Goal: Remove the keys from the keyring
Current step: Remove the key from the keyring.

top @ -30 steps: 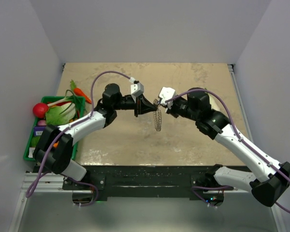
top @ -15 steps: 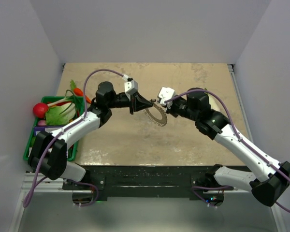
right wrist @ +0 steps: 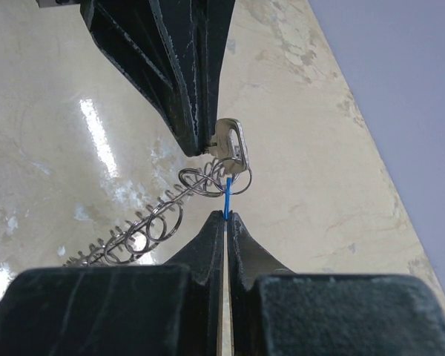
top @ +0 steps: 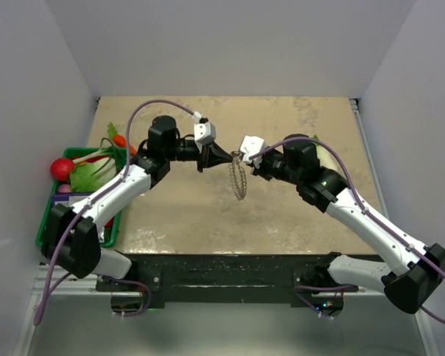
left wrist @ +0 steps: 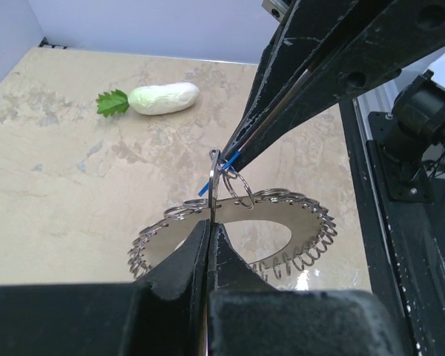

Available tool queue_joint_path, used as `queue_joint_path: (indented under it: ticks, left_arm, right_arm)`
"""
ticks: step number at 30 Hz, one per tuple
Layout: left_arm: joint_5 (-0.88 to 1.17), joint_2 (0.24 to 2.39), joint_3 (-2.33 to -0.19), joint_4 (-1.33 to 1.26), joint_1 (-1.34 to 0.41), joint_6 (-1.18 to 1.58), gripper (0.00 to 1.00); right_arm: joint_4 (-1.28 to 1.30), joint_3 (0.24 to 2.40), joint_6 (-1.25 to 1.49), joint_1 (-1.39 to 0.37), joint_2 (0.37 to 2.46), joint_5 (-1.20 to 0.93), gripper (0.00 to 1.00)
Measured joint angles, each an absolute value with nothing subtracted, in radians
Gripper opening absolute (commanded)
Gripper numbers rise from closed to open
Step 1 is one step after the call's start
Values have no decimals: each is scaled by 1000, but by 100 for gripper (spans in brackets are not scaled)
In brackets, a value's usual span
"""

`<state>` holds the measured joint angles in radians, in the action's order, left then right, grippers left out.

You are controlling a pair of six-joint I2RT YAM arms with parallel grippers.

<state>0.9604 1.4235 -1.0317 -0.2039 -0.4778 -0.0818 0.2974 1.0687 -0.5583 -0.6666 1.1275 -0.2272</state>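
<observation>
The keyring is a grey loop edged with many small wire rings, hanging in the air above the table between my two grippers. In the left wrist view it spreads out as a flat band. My left gripper is shut on a thin silver piece at the loop's top. My right gripper faces it, shut on the edge of the key's blue head. The two grippers' tips nearly touch. In the right wrist view the rings trail down to the left.
A white radish with green leaves lies on the table beyond the loop. A green basket of toy vegetables stands at the table's left edge, with a red ball at its far corner. White walls enclose the table.
The loop, splayed out sideways half a second ago, now hangs edge-on again. My left gripper has shifted slightly left, and both grippers have stayed shut.
</observation>
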Motion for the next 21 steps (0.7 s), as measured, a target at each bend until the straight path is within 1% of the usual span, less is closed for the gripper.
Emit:
queue_joint_path:
  ticks: [7,13,21]
  left_arm:
    - [959,1386,-1103,-22,-477,-240,0]
    - [930,1383,-1103,10,-476,-281,0]
    - [908,1383,-1097,-1,-476,-264,0]
  right_arm:
    - [292,1069,-561,-667,1128,-230,0]
    - [312,1069,-576,-666,1128,-271,0]
    - [353,1073,-624,-660,1137,-360,0]
